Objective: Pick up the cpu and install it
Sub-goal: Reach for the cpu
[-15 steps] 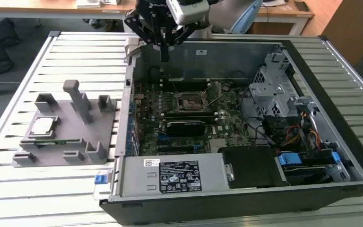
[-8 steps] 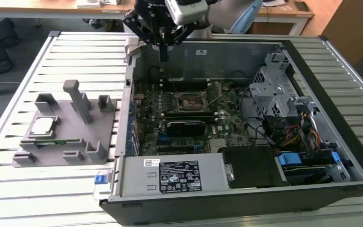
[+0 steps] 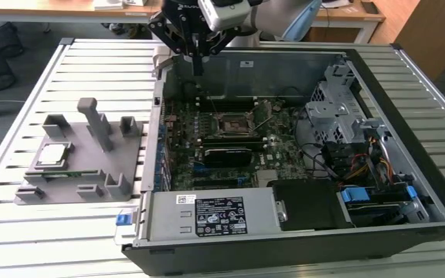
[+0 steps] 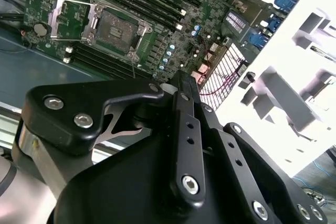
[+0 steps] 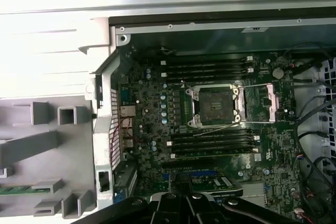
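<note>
The cpu (image 3: 53, 153), a small square chip with a shiny silver top, lies flat on the grey holder (image 3: 91, 185) at the exterior view's left, outside the computer case. My gripper (image 3: 197, 73) hangs over the back wall of the open case (image 3: 284, 58), well away from the cpu, with its fingers shut and nothing between them. The black motherboard socket (image 3: 234, 123) sits below and in front of it; it is open and bare, with its metal cover (image 5: 273, 100) folded aside. The socket (image 5: 214, 106) (image 4: 113, 27) shows in both wrist views, beyond the gripper (image 4: 181, 77) linkage.
A long green memory stick (image 3: 60, 174) (image 5: 16, 189) rests in the holder beside the cpu. Grey posts (image 3: 95, 121) stand up from the holder. Inside the case are a drive cage (image 3: 335, 107), cables (image 3: 361, 168) and a power supply (image 3: 222, 217). The slatted table (image 3: 21, 87) carries everything.
</note>
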`<action>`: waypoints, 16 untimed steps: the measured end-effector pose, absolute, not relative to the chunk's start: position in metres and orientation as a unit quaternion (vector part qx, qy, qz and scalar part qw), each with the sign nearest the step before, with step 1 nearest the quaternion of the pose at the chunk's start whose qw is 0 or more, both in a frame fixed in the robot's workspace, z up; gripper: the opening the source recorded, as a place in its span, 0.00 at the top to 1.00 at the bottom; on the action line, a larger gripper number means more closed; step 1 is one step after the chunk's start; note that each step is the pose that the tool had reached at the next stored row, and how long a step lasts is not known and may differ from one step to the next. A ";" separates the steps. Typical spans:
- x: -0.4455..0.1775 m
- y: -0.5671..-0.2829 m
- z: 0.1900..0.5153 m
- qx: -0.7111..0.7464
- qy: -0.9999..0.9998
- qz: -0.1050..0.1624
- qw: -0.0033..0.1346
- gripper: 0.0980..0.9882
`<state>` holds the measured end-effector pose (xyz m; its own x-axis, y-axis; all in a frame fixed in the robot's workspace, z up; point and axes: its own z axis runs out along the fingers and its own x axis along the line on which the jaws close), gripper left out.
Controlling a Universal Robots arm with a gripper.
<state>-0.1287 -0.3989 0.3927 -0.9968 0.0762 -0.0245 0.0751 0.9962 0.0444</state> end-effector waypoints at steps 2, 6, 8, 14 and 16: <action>-0.130 -0.399 0.393 0.038 0.999 0.022 0.013 0.99; -0.135 -0.399 0.392 0.038 0.999 0.022 0.013 0.99; -0.137 -0.399 0.392 0.038 0.999 0.022 0.013 0.99; -0.146 -0.399 0.392 0.038 0.999 0.022 0.012 0.99; -0.151 -0.399 0.392 0.038 0.999 0.022 0.012 0.99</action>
<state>-0.1505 -0.3987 0.3918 -0.9969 0.0763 -0.0214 0.0753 0.9961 0.0451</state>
